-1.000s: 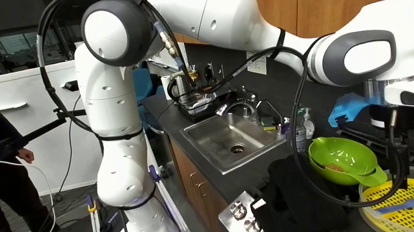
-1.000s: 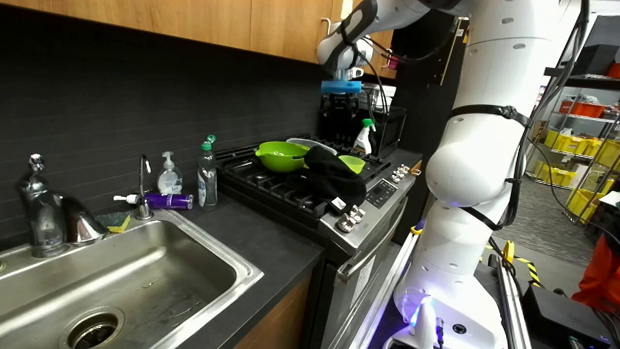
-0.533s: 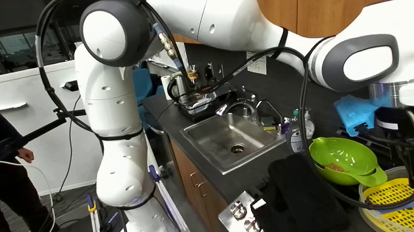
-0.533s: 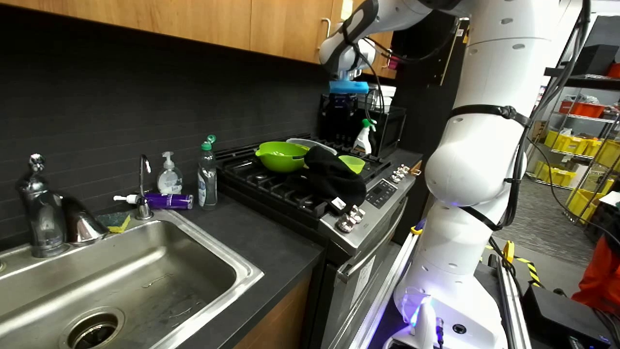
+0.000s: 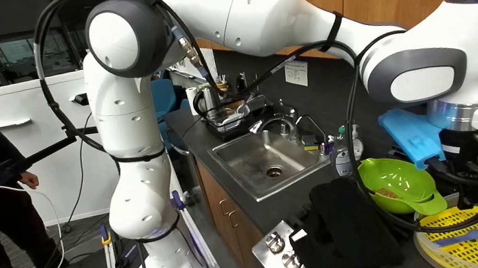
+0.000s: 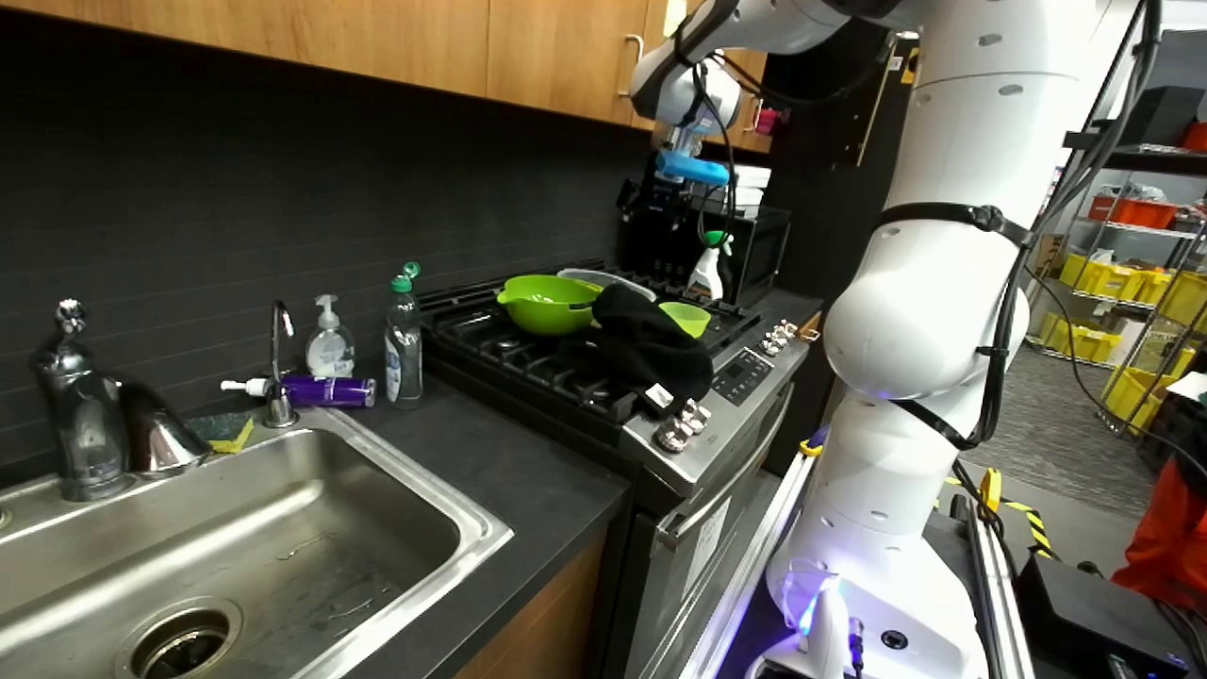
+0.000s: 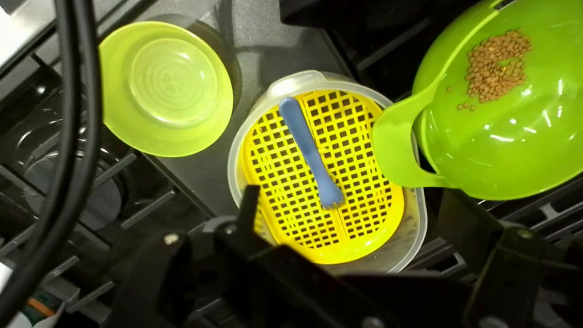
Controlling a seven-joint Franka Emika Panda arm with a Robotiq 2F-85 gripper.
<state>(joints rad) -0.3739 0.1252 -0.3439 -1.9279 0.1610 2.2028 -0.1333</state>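
The gripper (image 7: 348,193), fingers spread, hung over the clear tub (image 7: 423,223). There a blue fork (image 7: 312,152) lay on the yellow strainer (image 7: 337,255), handle end near its rim; a green bowl (image 7: 501,159) sat just beside the tub's edge.

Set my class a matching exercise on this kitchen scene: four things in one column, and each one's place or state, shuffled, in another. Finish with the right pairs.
Column one
1. blue utensil
2. small brown pieces
3. purple bottle
4. spray bottle

Column two
A. lying on its side beside the sink
B. standing upright
C. resting on the yellow grid
D. inside the large green bowl

Right pairs: 1-C, 2-D, 3-A, 4-B.
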